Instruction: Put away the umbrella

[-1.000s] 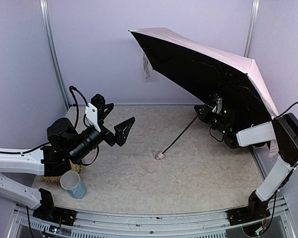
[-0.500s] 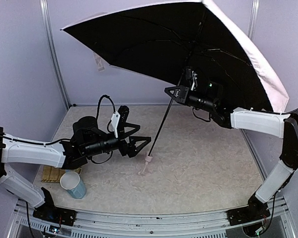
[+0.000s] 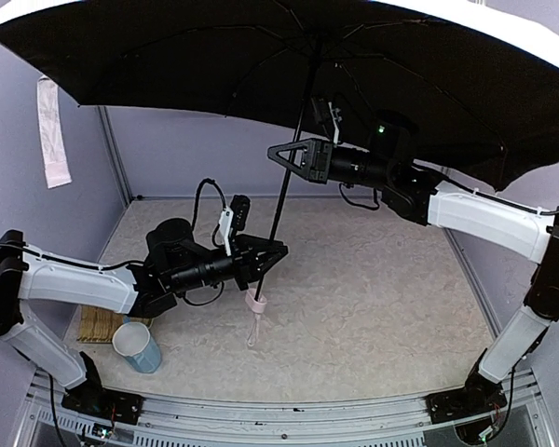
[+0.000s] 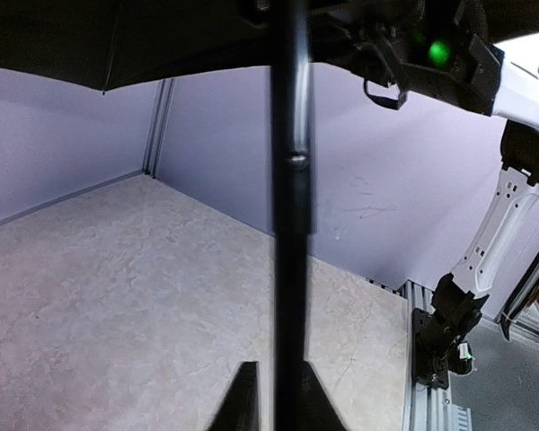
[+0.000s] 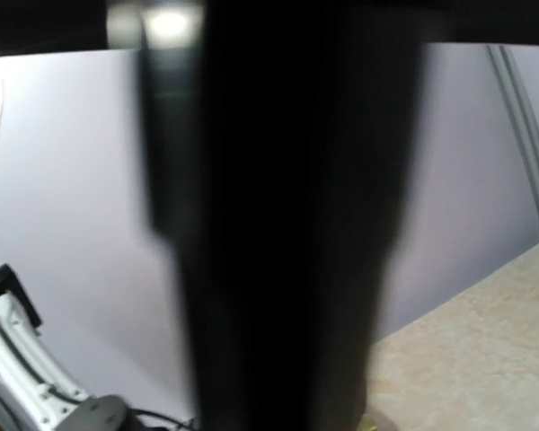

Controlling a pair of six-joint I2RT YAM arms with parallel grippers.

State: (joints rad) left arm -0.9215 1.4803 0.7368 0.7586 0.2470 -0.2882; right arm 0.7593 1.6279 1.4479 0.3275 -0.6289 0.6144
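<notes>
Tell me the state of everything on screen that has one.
umbrella, open, canopy spread, held upright
right gripper, jaws shut on the umbrella's shaft, high up
left gripper, jaws either side of the shaft above the handle, grip unclear
cup, standing upright, mouth up

Left arm (image 3: 74, 279) stretched low toward centre, jaws pinched narrow, right arm (image 3: 484, 216) raised, reaching leftward, jaws clamped.

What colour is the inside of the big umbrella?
The umbrella is black inside; the top external view shows it best.
</notes>
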